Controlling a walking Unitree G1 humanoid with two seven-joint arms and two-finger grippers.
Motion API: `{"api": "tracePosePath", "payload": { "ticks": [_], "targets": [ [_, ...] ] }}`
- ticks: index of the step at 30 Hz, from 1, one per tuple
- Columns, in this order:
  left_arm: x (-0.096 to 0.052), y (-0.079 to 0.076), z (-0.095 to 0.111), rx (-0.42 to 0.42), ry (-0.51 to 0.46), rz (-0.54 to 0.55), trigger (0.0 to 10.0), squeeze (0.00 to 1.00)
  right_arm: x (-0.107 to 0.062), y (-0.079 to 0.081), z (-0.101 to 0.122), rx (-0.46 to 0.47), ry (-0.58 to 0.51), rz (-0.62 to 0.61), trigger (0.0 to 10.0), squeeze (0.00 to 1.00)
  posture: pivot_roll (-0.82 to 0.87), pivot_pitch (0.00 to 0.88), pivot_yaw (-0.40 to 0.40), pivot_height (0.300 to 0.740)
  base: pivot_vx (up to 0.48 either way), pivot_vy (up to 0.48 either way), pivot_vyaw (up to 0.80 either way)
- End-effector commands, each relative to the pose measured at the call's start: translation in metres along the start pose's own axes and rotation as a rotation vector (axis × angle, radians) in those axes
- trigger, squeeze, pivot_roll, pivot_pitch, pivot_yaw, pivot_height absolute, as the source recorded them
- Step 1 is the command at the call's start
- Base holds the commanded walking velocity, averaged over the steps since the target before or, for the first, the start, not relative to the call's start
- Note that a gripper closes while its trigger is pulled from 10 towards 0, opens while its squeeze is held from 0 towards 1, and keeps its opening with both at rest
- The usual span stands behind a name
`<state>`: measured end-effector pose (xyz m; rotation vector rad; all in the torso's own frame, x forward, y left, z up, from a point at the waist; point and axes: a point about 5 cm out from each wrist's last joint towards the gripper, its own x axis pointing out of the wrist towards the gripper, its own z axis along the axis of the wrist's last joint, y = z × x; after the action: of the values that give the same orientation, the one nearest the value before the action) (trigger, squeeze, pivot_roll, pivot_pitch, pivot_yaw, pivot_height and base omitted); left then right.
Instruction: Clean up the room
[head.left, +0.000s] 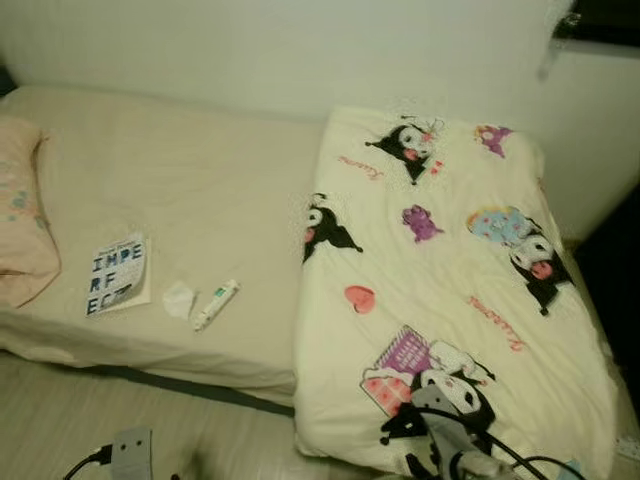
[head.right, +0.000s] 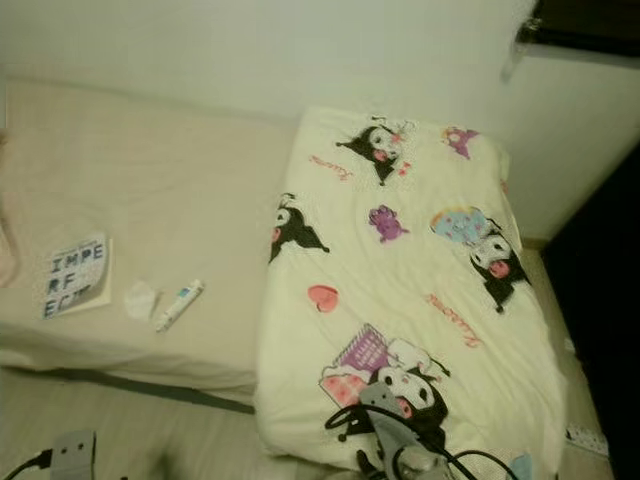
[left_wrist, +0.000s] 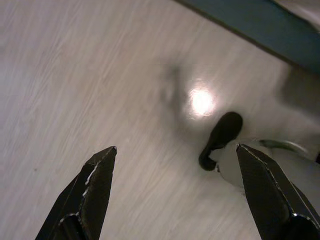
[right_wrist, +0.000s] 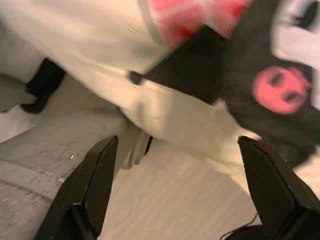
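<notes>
The left gripper (left_wrist: 175, 155) hangs low, fingers spread wide. The right gripper (right_wrist: 177, 147) gapes likewise (its silver arm (head.left: 445, 420) reaches forward).

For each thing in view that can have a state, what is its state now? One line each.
Black-lettered white book: closed, flat on the bare mattress.
White tube with green cap: lying down, cap on.
Crumpled white tissue: loose, between book and tube.
Cream cartoon-print blanket: spread, hanging over the bed's edge.
Left end effector: open, above the floor.
Right end effector: open, near the blanket's edge.
</notes>
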<state>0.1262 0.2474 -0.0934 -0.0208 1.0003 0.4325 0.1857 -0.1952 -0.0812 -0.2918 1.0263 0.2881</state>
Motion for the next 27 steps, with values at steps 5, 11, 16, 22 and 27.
{"api": "tracePosePath", "payload": {
  "ticks": [5, 11, 16, 22, 27],
  "targets": [
    [-0.0018, 0.0033, -0.0098, -0.023, 0.032, 0.007, 10.0, 0.00, 0.0000, 0.0059, -0.0079, -0.037, 0.030, 0.021, 10.0, 0.00, -0.10, 0.007, -0.011, 0.740, 0.000, 0.000, 0.77],
    [-0.0020, 0.0036, -0.0104, -0.023, 0.032, 0.008, 10.0, 0.00, -0.0001, 0.0061, -0.0089, -0.048, 0.034, 0.021, 10.0, 0.00, -0.10, 0.002, -0.010, 0.740, 0.000, 0.000, 0.77],
    [-0.0019, 0.0036, -0.0098, -0.021, 0.031, 0.005, 10.0, 0.00, -0.0002, 0.0056, -0.0085, -0.048, 0.032, 0.022, 10.0, 0.00, -0.10, 0.000, -0.008, 0.740, 0.000, 0.000, 0.77],
    [-0.0011, 0.0035, -0.0069, -0.025, 0.024, 0.001, 10.0, 0.00, -0.0005, 0.0040, -0.0081, -0.052, 0.031, 0.023, 10.0, 0.00, -0.10, 0.000, -0.008, 0.740, 0.000, 0.000, 0.77],
    [-0.0012, 0.0021, -0.0071, -0.023, 0.026, -0.007, 10.0, 0.00, -0.0006, 0.0034, -0.0086, -0.046, 0.032, 0.019, 10.0, 0.00, -0.11, 0.000, -0.006, 0.740, 0.000, 0.000, 0.77]
  ]
}}
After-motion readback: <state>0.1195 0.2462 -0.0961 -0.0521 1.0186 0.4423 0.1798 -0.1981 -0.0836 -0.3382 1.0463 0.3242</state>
